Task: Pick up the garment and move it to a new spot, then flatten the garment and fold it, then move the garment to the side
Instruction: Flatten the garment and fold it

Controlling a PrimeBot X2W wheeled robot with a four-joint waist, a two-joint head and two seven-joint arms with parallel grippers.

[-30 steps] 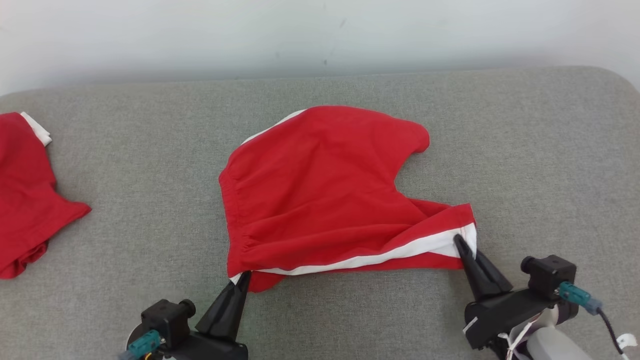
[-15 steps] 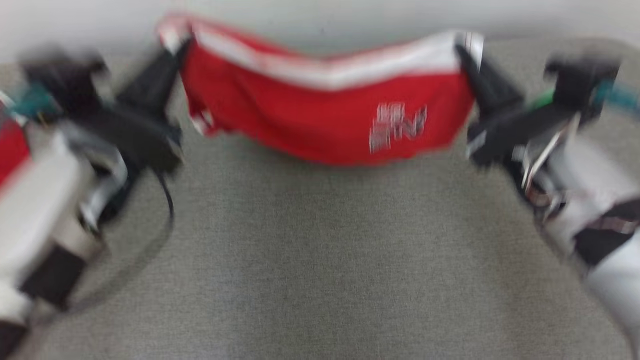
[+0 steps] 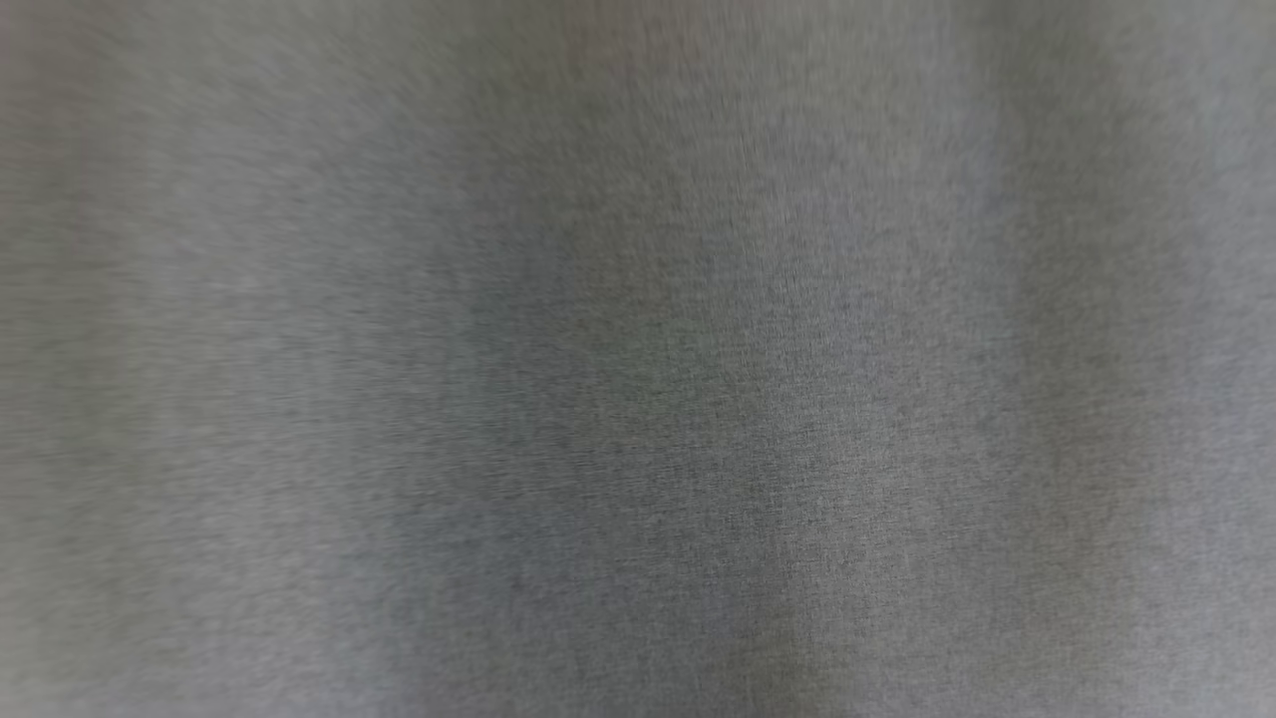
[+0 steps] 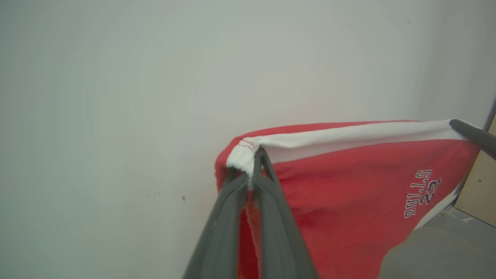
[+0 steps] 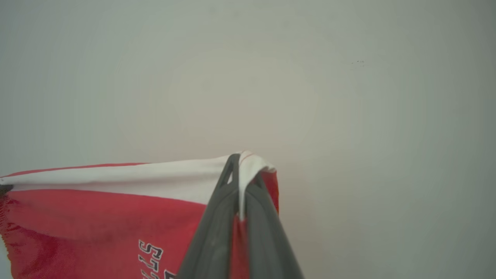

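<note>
A pale wall stood behind the scene, while the head view looked down on the blurred grey fabric of the bench. The red garment hung in front of the wall, stretched between the two grippers. Its white band ran along the top edge and the red cloth drooped below; whether its lower edge touched the bench could not be told. A tan panel showed at the right edge of the left wrist view, past the garment's far corner. The left gripper was clamped on one gathered white corner of the band, fingers pressed together with cloth between them. The right gripper was pinched on the opposite corner in the same way, a fold of white cloth squeezed between its dark fingers. White-and-dark lettering sat on the red cloth near the right gripper's end, reading "BULLS 23" on its side in the left wrist view.
</note>
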